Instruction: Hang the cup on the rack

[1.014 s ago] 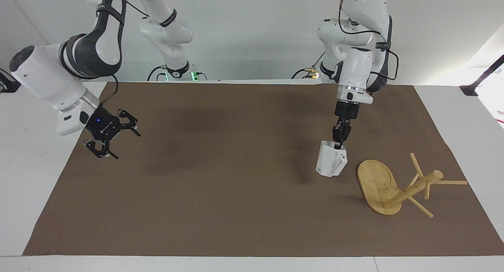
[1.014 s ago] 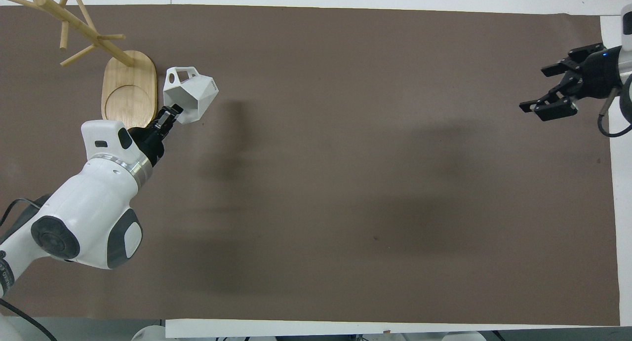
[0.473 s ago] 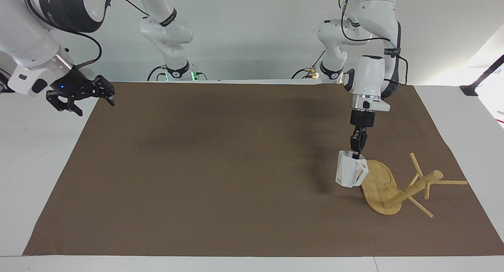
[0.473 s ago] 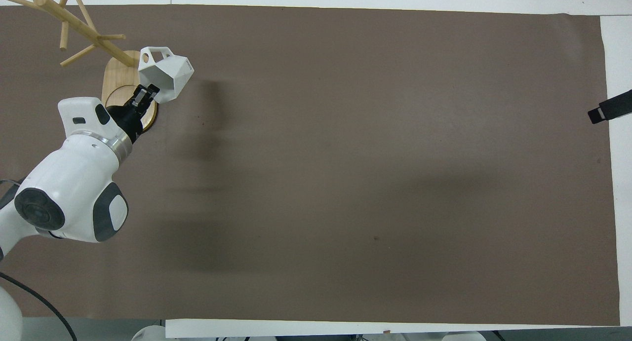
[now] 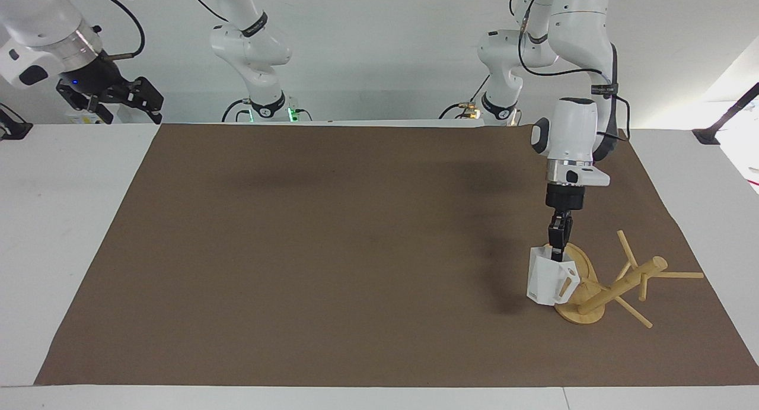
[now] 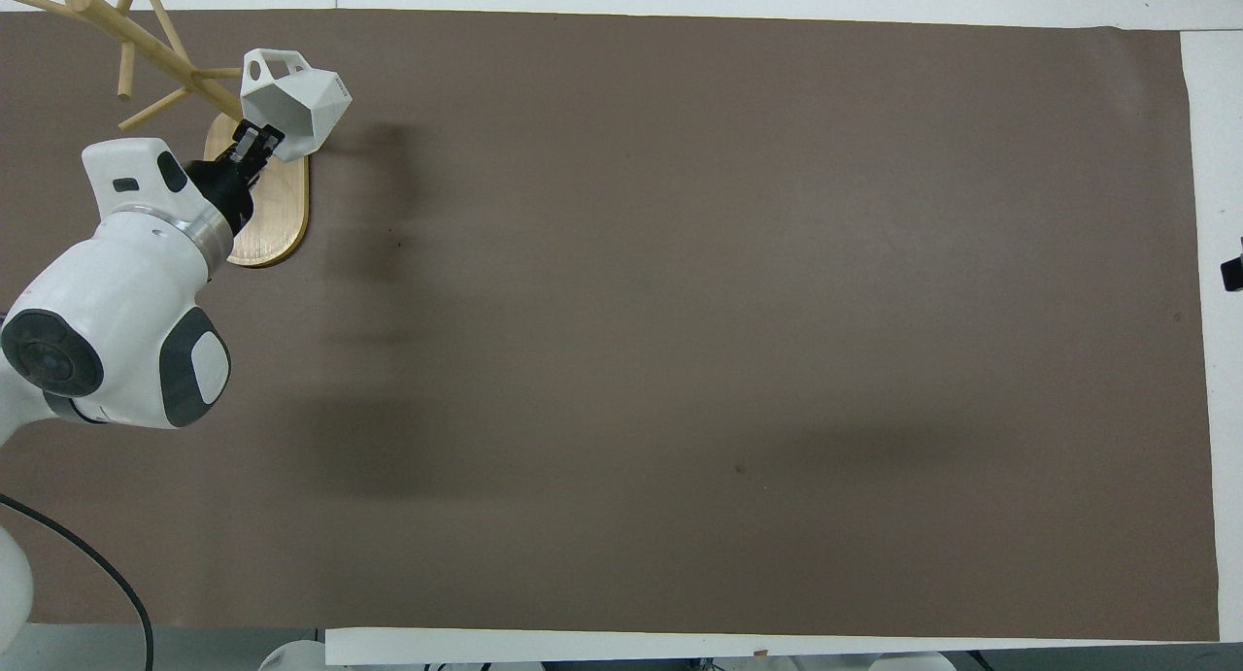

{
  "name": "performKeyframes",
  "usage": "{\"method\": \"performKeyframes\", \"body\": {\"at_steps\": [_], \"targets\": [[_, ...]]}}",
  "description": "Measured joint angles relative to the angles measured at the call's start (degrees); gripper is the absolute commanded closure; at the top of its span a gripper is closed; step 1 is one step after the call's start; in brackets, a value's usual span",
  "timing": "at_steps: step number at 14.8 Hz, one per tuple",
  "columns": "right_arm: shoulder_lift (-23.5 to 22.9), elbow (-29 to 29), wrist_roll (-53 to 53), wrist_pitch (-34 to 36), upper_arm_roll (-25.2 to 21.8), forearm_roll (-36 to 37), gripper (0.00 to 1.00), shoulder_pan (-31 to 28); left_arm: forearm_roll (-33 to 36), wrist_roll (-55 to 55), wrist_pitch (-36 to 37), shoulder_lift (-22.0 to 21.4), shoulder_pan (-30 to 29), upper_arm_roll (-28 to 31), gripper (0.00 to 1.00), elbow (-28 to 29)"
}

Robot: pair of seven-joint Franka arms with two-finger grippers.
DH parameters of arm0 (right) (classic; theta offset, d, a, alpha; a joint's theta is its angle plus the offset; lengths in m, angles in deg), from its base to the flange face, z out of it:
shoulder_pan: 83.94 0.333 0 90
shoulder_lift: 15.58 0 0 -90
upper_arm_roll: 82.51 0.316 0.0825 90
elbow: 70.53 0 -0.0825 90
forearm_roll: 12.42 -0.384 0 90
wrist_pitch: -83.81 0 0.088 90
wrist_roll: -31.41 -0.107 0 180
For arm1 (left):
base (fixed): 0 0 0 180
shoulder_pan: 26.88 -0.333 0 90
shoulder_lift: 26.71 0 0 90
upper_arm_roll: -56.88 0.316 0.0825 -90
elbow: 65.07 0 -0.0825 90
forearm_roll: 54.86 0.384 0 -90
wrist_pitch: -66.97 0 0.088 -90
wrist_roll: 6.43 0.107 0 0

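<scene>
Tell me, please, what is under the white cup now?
The cup hangs in the left claw, over one end of the rack's oval base. The cup hides the part of the base below it, and part of its inside can be seen.

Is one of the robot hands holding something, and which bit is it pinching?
Yes. The left gripper holds the white cup by its rim, over the rack. The right gripper is open and holds nothing.

Two white robot arms with glossy rounded shells, dark grey joint panels and silver wrist rings; black cables loop along the links. Each ends in a black tool, the left tool and the right tool, whose wrist shows a blue light.
</scene>
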Motion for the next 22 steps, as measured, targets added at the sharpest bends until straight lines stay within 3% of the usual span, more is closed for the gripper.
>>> {"method": "performKeyframes", "body": {"at_steps": [4,10,11,12,14,15,18,22], "targets": [[1.9,-2.7,-0.7,-0.6,-3.9,0.2,0.0,4.0,0.0,0.0,1.0,0.0,-0.6,0.0,1.0,-0.1],[1.9,-4.4,-0.7,-0.6,-4.5,0.2,0.0,4.2,0.0,0.0,2.3,0.0,-2.9,0.0,1.0,-0.2],[1.9,-4.7,-0.7,-0.6,-4.5,0.2,0.0,4.2,0.0,0.0,2.6,0.0,-3.3,0.0,0.95,-0.2],[1.9,-4.8,-0.7,-0.6,-4.5,0.2,0.0,4.3,0.0,0.0,3.0,0.0,-3.7,0.0,0.72,-0.2],[1.9,-4.9,-0.7,-0.6,-4.4,0.2,0.0,4.4,0.0,0.0,5.5,0.0,-3.8,0.0,0.1,-1.1],[1.9,-4.9,-0.7,-0.6,-4.4,0.2,0.0,4.4,0.0,0.0,8.4,0.0,-3.8,-0.1,0.0,-2.5],[1.9,-4.9,-0.7,-0.6,-4.4,0.2,0.0,4.4,0.0,0.0,17.3,0.2,-3.8,-0.2,0.0,-8.3],[1.9,-5.0,-0.7,-0.6,-4.4,0.2,0.0,4.4,0.0,0.0,24.7,-0.1,-3.8,-0.4,0.0,-11.5]]}}
